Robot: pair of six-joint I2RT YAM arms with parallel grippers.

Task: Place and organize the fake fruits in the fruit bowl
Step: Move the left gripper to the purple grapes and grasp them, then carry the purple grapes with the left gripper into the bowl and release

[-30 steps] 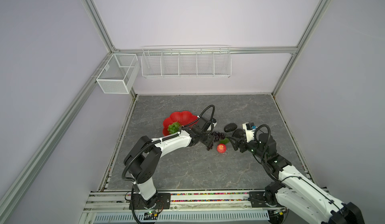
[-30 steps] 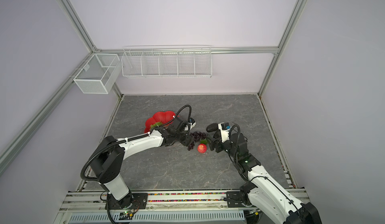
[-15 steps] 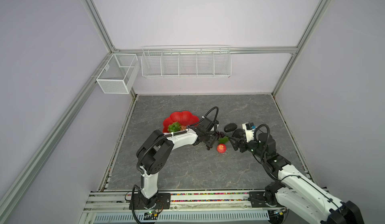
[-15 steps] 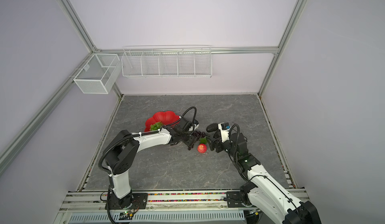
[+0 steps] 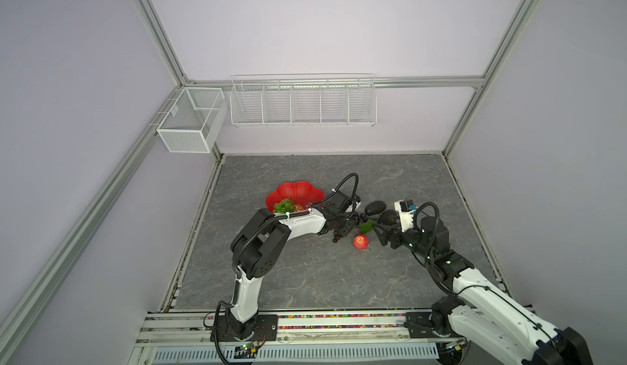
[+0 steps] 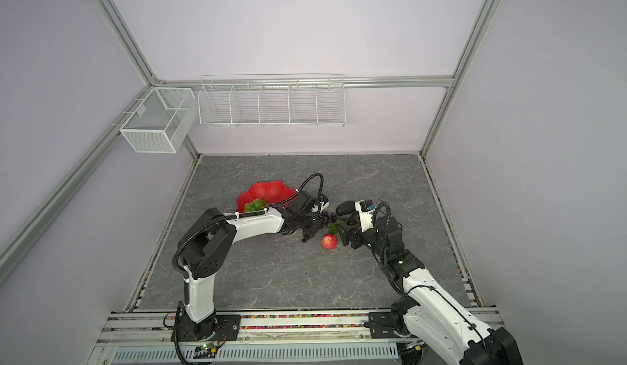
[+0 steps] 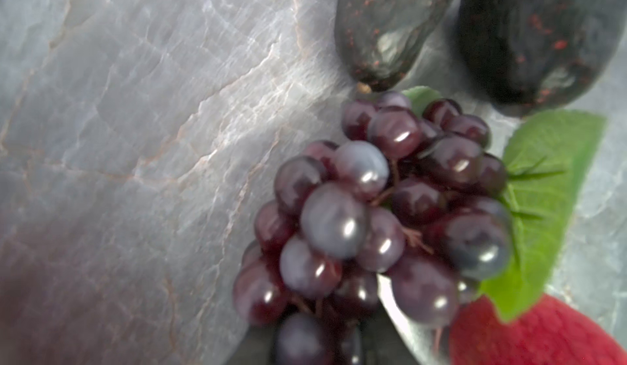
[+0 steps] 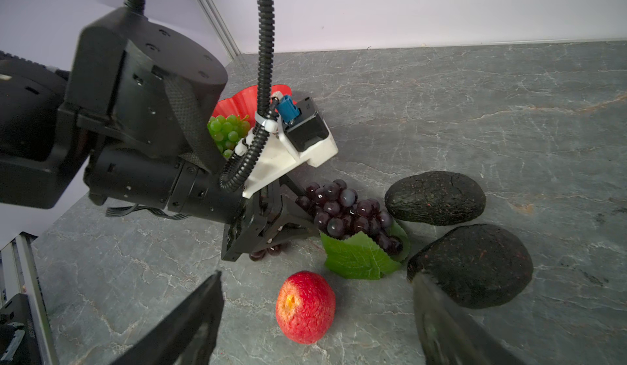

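The red fruit bowl (image 5: 296, 191) (image 6: 268, 190) holds the green grape bunch (image 5: 284, 206) (image 8: 227, 130). On the table to its right, my left gripper (image 5: 342, 229) (image 7: 325, 332) is shut on the near end of the dark purple grape bunch (image 7: 373, 210) (image 8: 342, 210); its green leaf (image 8: 359, 258) lies flat. Two blackish avocados (image 8: 436, 197) (image 8: 475, 265) lie just beyond the bunch. The small red apple (image 5: 360, 242) (image 8: 305, 307) rests on the table. My right gripper (image 6: 346, 234) (image 8: 315, 278) is open, well above the table, and its fingers do not touch the apple.
A white wire shelf (image 5: 303, 100) hangs on the back wall and a white mesh basket (image 5: 190, 124) on the left rail, both above the table. The left arm's forearm (image 5: 298, 225) lies across the bowl's near edge. Both wrists are close together at mid-table.
My left gripper has closed from open onto the purple grape bunch, and its elbow has swung in toward the middle. The right arm and the apple have not moved.
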